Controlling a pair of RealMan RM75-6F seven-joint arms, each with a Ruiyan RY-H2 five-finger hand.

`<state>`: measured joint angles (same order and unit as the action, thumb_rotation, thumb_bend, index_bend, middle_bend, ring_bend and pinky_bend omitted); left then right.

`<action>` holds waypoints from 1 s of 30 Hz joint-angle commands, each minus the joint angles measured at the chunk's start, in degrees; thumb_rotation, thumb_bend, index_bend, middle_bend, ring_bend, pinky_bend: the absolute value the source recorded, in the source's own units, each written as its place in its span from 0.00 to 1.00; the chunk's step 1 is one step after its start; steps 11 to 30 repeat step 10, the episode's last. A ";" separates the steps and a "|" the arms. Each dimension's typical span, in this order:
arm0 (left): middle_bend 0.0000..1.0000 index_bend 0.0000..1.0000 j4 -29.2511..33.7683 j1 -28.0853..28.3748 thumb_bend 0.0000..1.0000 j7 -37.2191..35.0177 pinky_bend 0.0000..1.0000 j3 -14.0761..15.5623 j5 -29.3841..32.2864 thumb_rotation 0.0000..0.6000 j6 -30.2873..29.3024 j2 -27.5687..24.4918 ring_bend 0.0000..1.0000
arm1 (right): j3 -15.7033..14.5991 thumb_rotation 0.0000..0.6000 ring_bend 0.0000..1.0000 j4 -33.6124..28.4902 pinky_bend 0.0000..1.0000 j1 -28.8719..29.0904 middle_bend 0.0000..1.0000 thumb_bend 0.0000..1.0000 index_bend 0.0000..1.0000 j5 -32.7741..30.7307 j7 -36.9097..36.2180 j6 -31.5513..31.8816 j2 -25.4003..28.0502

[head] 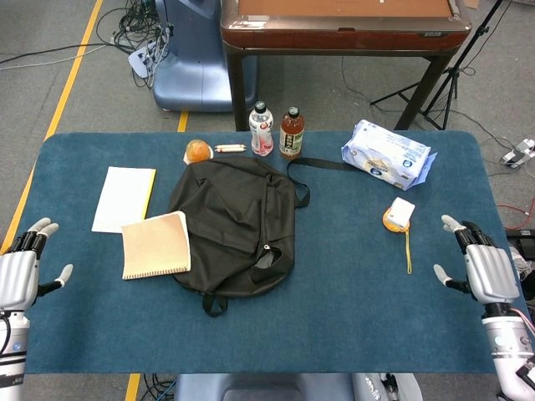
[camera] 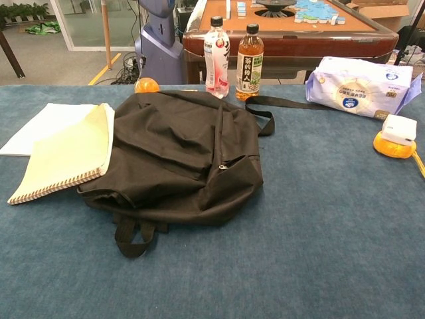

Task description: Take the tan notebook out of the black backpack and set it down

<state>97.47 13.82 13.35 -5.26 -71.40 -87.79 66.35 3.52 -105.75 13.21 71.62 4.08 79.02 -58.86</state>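
The tan notebook (head: 156,245) lies flat and closed on the blue desk (head: 351,292), out of the black backpack (head: 235,223) and just beside its left side, with the notebook's right edge resting against or slightly on the bag's fabric. Its slightly longer side runs roughly left to right across the desk; the spiral-bound edge is the near long edge, facing the robot, as the chest view shows (camera: 63,163). The backpack is slumped flat with its long axis running near to far, one loop handle at the near end and one strap trailing off to the right at the far end. The left hand (head: 18,274) hangs over the left edge of the desk, well apart from the notebook, its fingers spread and holding nothing. The right hand (head: 481,269) sits near the right edge of the desk, likewise spread and empty. By count there is one notebook, one backpack, and one white pad of paper (head: 124,197) lying just beyond the notebook, partly under its far corner in the chest view. Along the far side stand two bottles, one white (head: 262,129) and one amber (head: 291,133), beside one orange fruit (head: 197,150). There is also one pack of tissues (head: 388,154) and one round orange item with its yellow cord lying toward the robot.
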 commanded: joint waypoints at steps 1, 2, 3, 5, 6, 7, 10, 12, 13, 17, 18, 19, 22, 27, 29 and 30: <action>0.16 0.21 0.65 -1.50 0.22 0.51 0.40 0.96 -1.08 1.00 -1.40 0.54 0.20 | -0.48 1.00 0.11 0.57 0.24 -1.27 0.24 0.31 0.15 1.92 0.41 1.65 -1.03; 0.16 0.21 0.72 -1.83 0.22 0.49 0.40 1.16 -1.37 1.00 -1.56 0.62 0.20 | -0.54 1.00 0.11 0.65 0.24 -1.46 0.24 0.31 0.15 2.38 0.32 1.84 -1.17; 0.16 0.21 0.79 -2.22 0.22 0.57 0.40 1.40 -1.73 1.00 -1.73 0.71 0.20 | -0.56 1.00 0.11 0.79 0.24 -1.66 0.24 0.31 0.15 2.94 0.17 2.06 -1.32; 0.16 0.22 0.65 -2.68 0.22 1.00 0.39 1.66 -2.48 1.00 -2.03 1.05 0.20 | -0.43 1.00 0.11 1.18 0.24 -1.85 0.24 0.31 0.16 4.14 -0.08 2.50 -1.64; 0.16 0.22 0.58 -2.85 0.22 1.23 0.39 1.75 -2.75 1.00 -2.12 1.21 0.20 | -0.38 1.00 0.11 1.27 0.24 -1.94 0.24 0.31 0.16 4.59 -0.14 2.69 -1.77; 0.16 0.22 0.52 -2.99 0.22 1.37 0.39 1.78 -2.97 1.00 -2.18 1.39 0.20 | -0.33 1.00 0.11 1.30 0.24 -2.02 0.24 0.31 0.16 4.96 -0.09 2.86 -1.88; 0.16 0.22 0.45 -3.37 0.22 1.29 0.39 1.63 -3.49 1.00 -2.27 1.79 0.20 | -0.17 1.00 0.12 1.70 0.24 -2.31 0.24 0.31 0.16 6.27 0.98 3.76 -2.45; 0.16 0.22 0.45 -3.37 0.22 1.29 0.39 1.63 -3.49 1.00 -2.27 1.79 0.20 | -0.17 1.00 0.12 1.70 0.24 -2.31 0.24 0.31 0.16 6.27 0.98 3.76 -2.45; 0.16 0.22 0.45 -3.37 0.22 1.29 0.39 1.63 -3.49 1.00 -2.27 1.79 0.20 | -0.17 1.00 0.12 1.70 0.24 -2.31 0.24 0.31 0.16 6.27 0.98 3.76 -2.45; 0.16 0.22 0.45 -3.37 0.22 1.29 0.39 1.63 -3.49 1.00 -2.27 1.79 0.20 | -0.17 1.00 0.12 1.70 0.24 -2.31 0.24 0.31 0.16 6.27 0.98 3.76 -2.45; 0.16 0.22 0.45 -3.37 0.22 1.29 0.39 1.63 -3.49 1.00 -2.27 1.79 0.20 | -0.17 1.00 0.12 1.70 0.24 -2.31 0.24 0.31 0.16 6.27 0.98 3.76 -2.45; 0.16 0.22 0.45 -3.37 0.22 1.29 0.39 1.63 -3.49 1.00 -2.27 1.79 0.20 | -0.17 1.00 0.12 1.70 0.24 -2.31 0.24 0.31 0.16 6.27 0.98 3.76 -2.45; 0.16 0.22 0.45 -3.37 0.22 1.29 0.39 1.63 -3.49 1.00 -2.27 1.79 0.20 | -0.17 1.00 0.12 1.70 0.24 -2.31 0.24 0.31 0.16 6.27 0.98 3.76 -2.45; 0.16 0.22 0.45 -3.37 0.22 1.29 0.39 1.63 -3.49 1.00 -2.27 1.79 0.20 | -0.17 1.00 0.12 1.70 0.24 -2.31 0.24 0.31 0.16 6.27 0.98 3.76 -2.45; 0.16 0.22 0.45 -3.37 0.22 1.29 0.39 1.63 -3.49 1.00 -2.27 1.79 0.20 | -0.17 1.00 0.12 1.70 0.24 -2.31 0.24 0.31 0.16 6.27 0.98 3.76 -2.45; 0.16 0.22 0.45 -3.37 0.22 1.29 0.39 1.63 -3.49 1.00 -2.27 1.79 0.20 | -0.17 1.00 0.12 1.70 0.24 -2.31 0.24 0.31 0.16 6.27 0.98 3.76 -2.45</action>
